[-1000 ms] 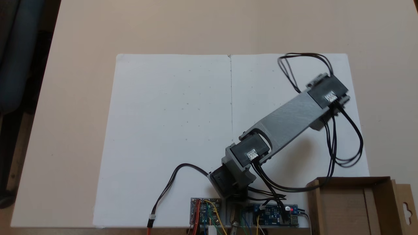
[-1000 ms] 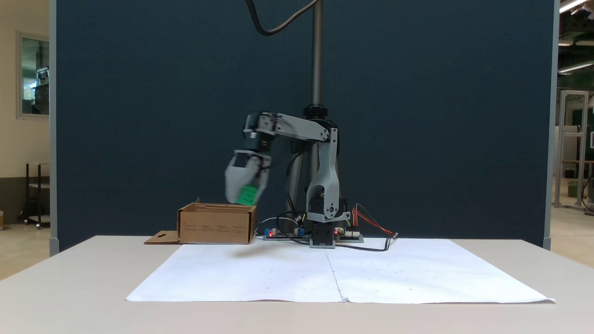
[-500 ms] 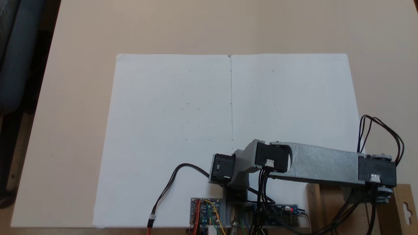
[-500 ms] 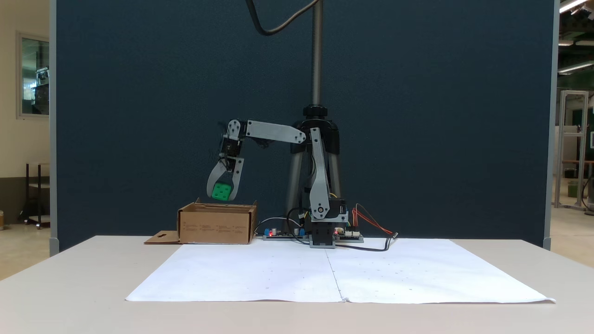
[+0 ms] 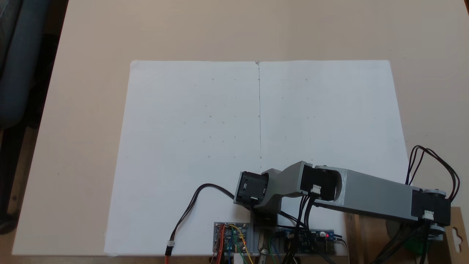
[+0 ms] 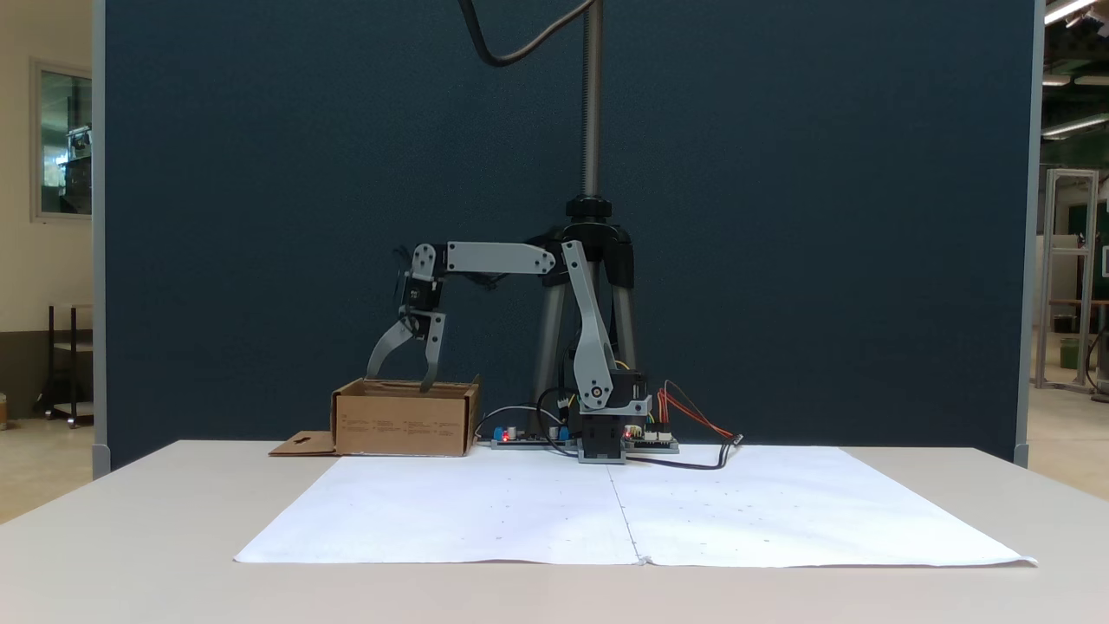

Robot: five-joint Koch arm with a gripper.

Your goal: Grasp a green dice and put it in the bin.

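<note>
The brown cardboard bin (image 6: 403,425) stands at the back left of the table in a fixed view, and at the lower right corner (image 5: 354,234) seen from above. My gripper (image 6: 398,381) hangs open just above the bin's rim, its two grey fingers spread apart with nothing between them. From above, a patch of the green dice (image 5: 414,246) shows inside the bin, partly covered by the arm's black cables. The forearm (image 5: 373,196) reaches out over the bin and hides the gripper from above.
A white paper sheet (image 5: 205,139) covers the middle of the beige table (image 5: 91,73). Circuit boards (image 5: 231,236) with loose wires sit beside the arm's base (image 6: 602,442). The bin's flap (image 5: 456,234) lies flat on the outer side. A tripod pole (image 6: 592,104) rises behind the base.
The arm swung over the bin and lowered slightly. The gripper, shut on the green dice earlier, has opened, and the dice now lies in the bin.
</note>
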